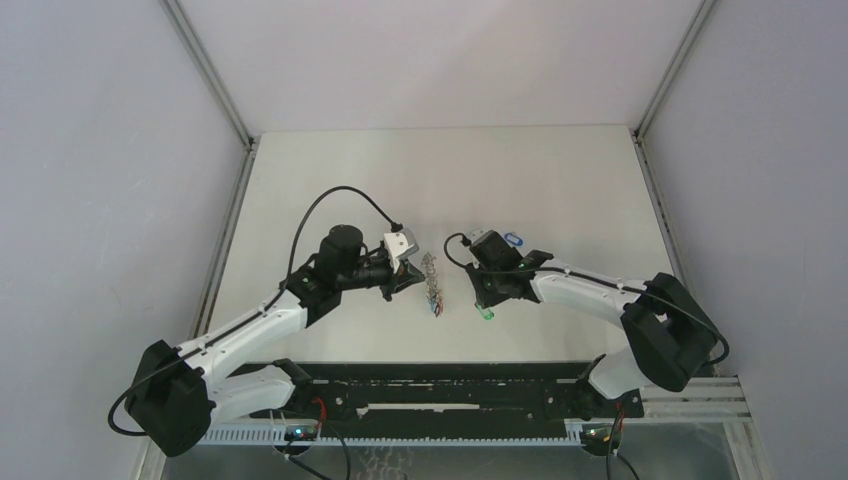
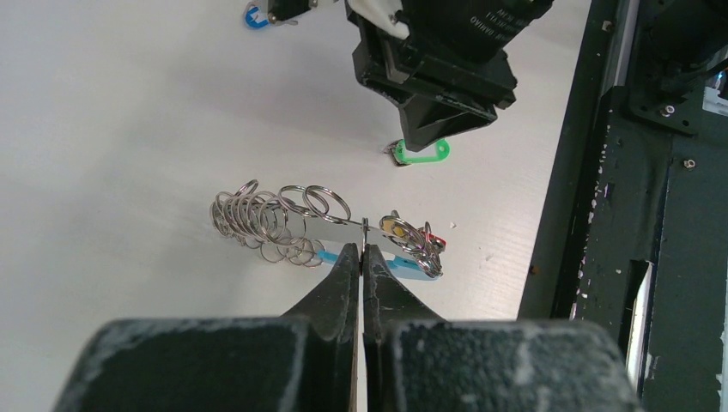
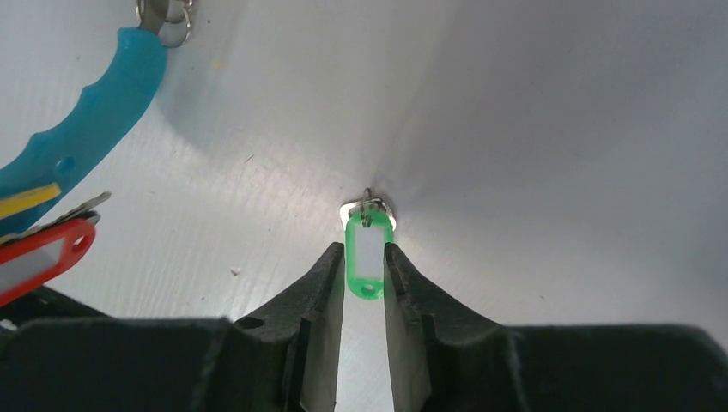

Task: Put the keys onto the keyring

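Table [image 1: 560, 190]: one, white, carrying the green key and the blue tag.

Arms: two. The left arm [image 1: 250, 325] and the right arm [image 1: 590, 290] both reach toward mid-table.

Grippers: two.
- The left gripper [image 2: 362, 253] is closed, its fingers pinching the thin metal hoop of the keyring [image 2: 343, 225].
- The right gripper [image 3: 364, 253] is at the green key [image 3: 367, 266]. Whether its fingertips are around the tag yet, and whether the key is clamped, cannot be told.

Keyring: one, held above the table, between the two grippers.
- It has one light-blue sleeve [image 3: 86, 129].
- Its silver links [image 2: 275, 219] overlap too much to count.
- Two tags sit bunched at the sleeve end: one red tag [image 3: 43, 257] and one yellow tag [image 3: 26, 202].

Keys off the ring: two.
- The green key rests on the table, apart from the keyring, with a small silver ring at its far end.
- One blue tag [image 1: 514, 239] lies beyond the right gripper, well apart from the keyring.
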